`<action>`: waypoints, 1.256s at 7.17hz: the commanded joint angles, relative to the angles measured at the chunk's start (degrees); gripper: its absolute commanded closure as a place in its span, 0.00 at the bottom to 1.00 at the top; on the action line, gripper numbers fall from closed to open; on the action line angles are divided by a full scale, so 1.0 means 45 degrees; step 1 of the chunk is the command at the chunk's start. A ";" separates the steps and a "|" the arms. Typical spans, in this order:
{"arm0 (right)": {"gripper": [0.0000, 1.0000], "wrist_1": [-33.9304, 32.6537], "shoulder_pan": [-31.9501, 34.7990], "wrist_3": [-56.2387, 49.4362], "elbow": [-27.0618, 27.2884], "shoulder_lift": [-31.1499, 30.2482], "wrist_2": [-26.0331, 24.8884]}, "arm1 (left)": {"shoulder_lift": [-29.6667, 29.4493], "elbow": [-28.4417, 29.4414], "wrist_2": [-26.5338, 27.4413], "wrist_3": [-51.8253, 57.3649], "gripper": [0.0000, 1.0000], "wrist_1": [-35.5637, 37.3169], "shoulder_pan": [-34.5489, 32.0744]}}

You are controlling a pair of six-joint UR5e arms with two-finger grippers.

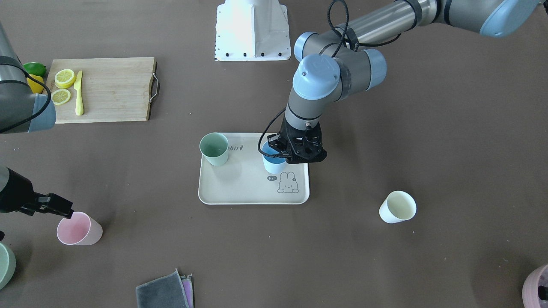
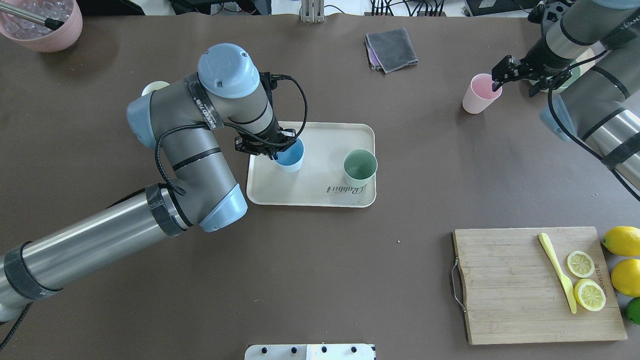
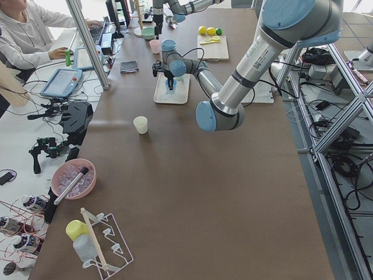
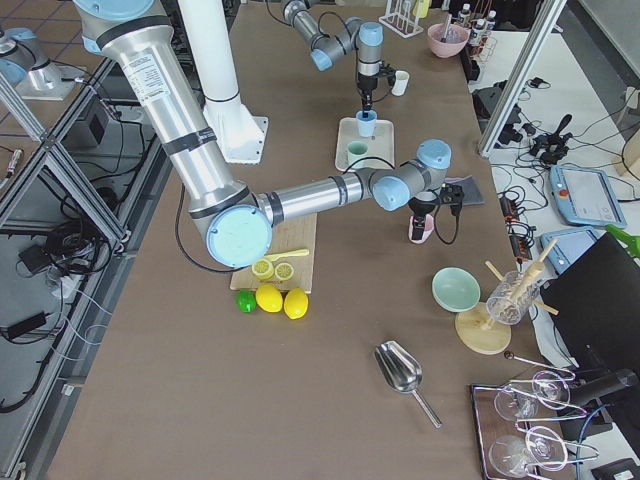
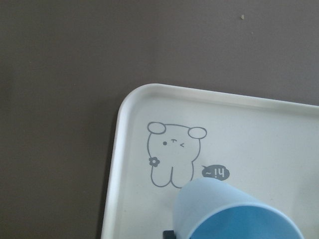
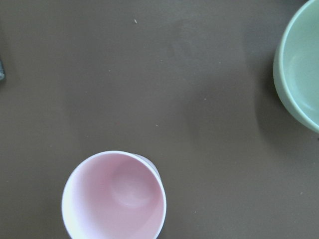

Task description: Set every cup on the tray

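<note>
Going from the robot's side outward: nearer than the tray and off to its right is a board with lemon slices and a yellow knife on it, and whole lemons right at its edge.

On the tray itself, the green cup stands upright at the right end. The blue cup is at the left end by the bunny print, and the left gripper has its jaws pinched on the rim.

Past the tray on the left is the cream cup. From overhead the left arm hides most of it.

Past the tray on the right is the pink cup. The right gripper is just beside it, jaws spread wide with nothing in them. A green bowl sits just beyond that.

Behind the tray and off to its right there's a grey cloth, and way off in the far left corner a pink pot.
</note>
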 commanded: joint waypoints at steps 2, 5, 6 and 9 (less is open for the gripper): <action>0.11 0.0045 -0.0001 0.0822 -0.0815 0.0507 -0.0011 | -0.0073 -0.0034 0.0812 -0.0585 0.02 -0.0051 0.0489; 0.17 0.0065 -0.0314 0.1078 -0.1399 0.0780 0.0008 | -0.0171 -0.0210 0.0832 -0.0624 0.02 0.0008 0.0470; 0.32 0.0065 -0.0314 0.1330 -0.1461 0.0821 0.0047 | -0.0113 -0.0306 0.0832 -0.0605 0.02 0.0027 0.0469; 1.00 0.0065 -0.0470 0.1508 -0.1481 0.0821 0.0280 | 0.0818 -0.1978 0.0599 -0.0062 0.02 0.0164 -0.0464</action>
